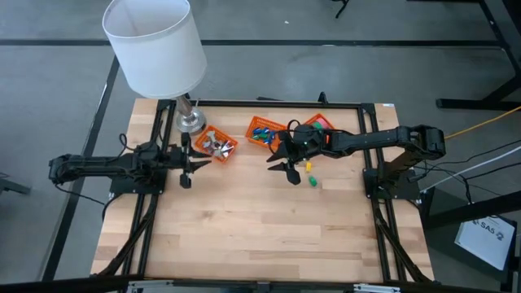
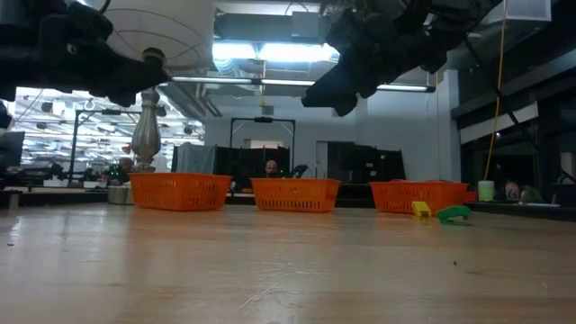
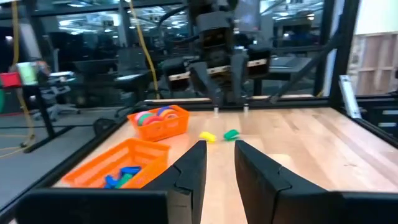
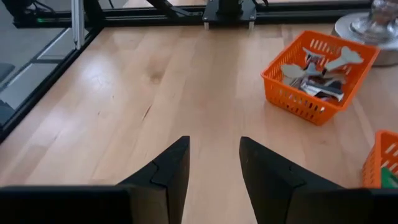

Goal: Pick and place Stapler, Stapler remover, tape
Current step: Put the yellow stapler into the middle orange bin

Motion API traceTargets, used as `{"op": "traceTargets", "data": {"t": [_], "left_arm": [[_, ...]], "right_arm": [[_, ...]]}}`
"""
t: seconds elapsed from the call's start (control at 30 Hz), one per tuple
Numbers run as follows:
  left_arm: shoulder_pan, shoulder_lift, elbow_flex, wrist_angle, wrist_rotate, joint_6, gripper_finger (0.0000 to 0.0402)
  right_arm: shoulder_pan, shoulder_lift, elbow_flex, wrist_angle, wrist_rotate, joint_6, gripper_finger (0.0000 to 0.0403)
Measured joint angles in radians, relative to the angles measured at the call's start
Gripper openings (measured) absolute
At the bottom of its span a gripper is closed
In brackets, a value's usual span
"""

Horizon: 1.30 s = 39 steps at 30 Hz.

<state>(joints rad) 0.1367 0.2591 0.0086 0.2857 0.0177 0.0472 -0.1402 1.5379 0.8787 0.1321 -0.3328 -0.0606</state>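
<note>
Three orange baskets stand in a row at the table's far side. The left one [image 1: 216, 146] holds metal staple removers [image 4: 314, 68], the middle one [image 1: 264, 130] blue and green pieces, and the right one [image 3: 159, 121] the tape rolls [image 3: 152, 116]. A small yellow piece [image 1: 308, 167] and a small green piece [image 1: 311, 181] lie on the wood near the middle. My right gripper [image 1: 285, 169] hangs open above the table just left of them, with nothing between its fingers [image 4: 214, 168]. My left gripper [image 3: 217, 165] is open and level at the table's left, near the left basket.
A lamp with a white shade [image 1: 155, 41] and a metal foot [image 1: 190, 122] stands at the far left, beside the left basket. A black frame [image 1: 269, 103] runs around the table. The near half of the wooden top [image 1: 260, 236] holds no objects.
</note>
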Motion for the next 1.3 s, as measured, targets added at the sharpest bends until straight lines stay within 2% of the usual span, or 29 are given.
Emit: {"op": "traceTargets", "data": {"t": [0.1,0.27,0.57,0.97,1.2,1.3], "left_arm": [[-0.035,-0.009,0.000,-0.001,-0.017,0.009,0.0078],[-0.109,-0.042,0.005,-0.063,-0.181,-0.001,0.0081],[-0.193,-0.131,0.021,-0.210,-0.299,0.025,0.0078],[-0.200,-0.171,0.000,-0.216,-0.177,0.095,0.0079],[-0.201,-0.149,0.000,-0.248,-0.177,0.109,0.0079],[-0.201,-0.120,0.000,-0.248,-0.178,0.114,0.0081]], "right_arm": [[0.000,0.000,0.000,-0.016,0.000,0.031,0.0145],[-0.001,0.000,0.000,-0.062,0.000,0.031,0.0145],[-0.021,0.000,0.000,-0.068,0.045,0.027,0.0145],[-0.035,0.001,0.000,-0.110,0.060,0.057,0.0145],[-0.035,0.001,0.000,-0.135,0.056,0.132,0.0145],[-0.035,0.001,0.000,-0.184,-0.004,0.177,0.0145]]}}
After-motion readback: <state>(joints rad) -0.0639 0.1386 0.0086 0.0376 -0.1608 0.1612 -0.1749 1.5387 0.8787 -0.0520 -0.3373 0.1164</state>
